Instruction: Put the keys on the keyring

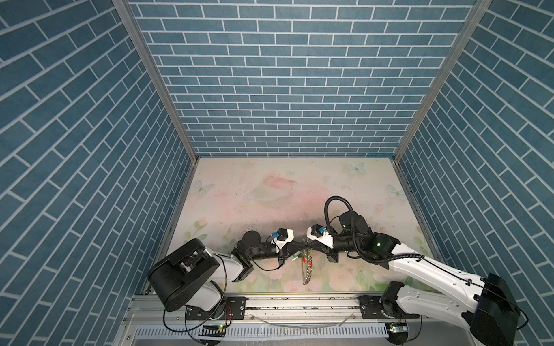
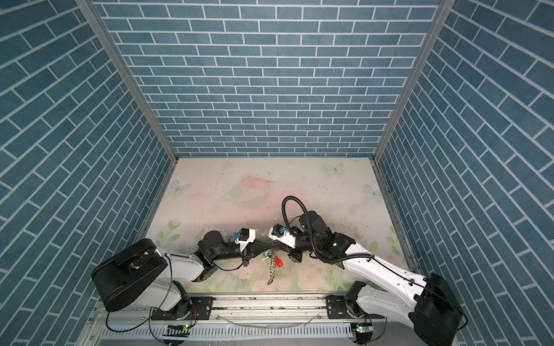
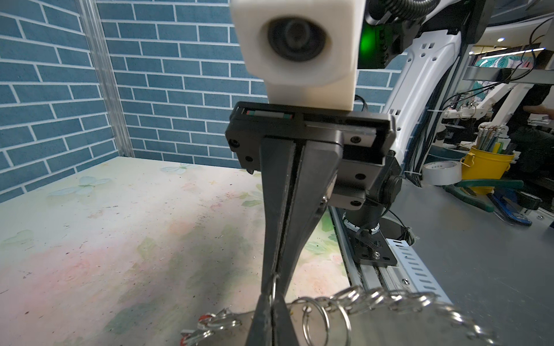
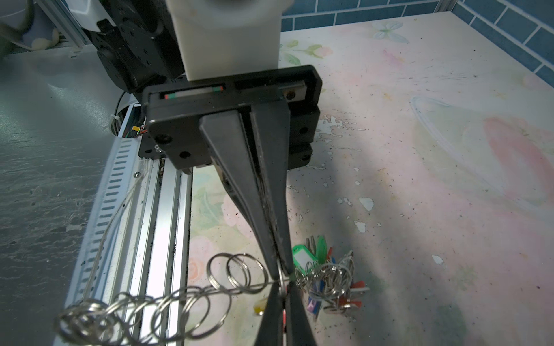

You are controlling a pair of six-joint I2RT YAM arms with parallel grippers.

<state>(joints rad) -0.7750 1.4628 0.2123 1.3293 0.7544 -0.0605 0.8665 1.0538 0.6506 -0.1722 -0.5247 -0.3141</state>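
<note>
In both top views my two grippers meet tip to tip above the front middle of the table. The left gripper (image 1: 301, 245) (image 3: 271, 292) and the right gripper (image 1: 308, 244) (image 4: 281, 284) are both shut on the same small silver wire ring (image 4: 280, 277) of the keyring. The keyring (image 1: 306, 269) (image 2: 272, 271) hangs down from them. Its grey plate (image 3: 374, 326) shows flat in the left wrist view, with loose rings (image 4: 236, 271) strung along it. A bit of the keys' yellow tag (image 4: 260, 305) shows just under the plate beside my right fingers; I cannot tell whether it hangs or lies.
A bunch of green, red and blue tagged keys (image 4: 329, 284) hangs on rings at one end of the plate. The metal rail (image 1: 299, 302) runs along the table's front edge. Blue brick walls (image 1: 269, 90) close three sides.
</note>
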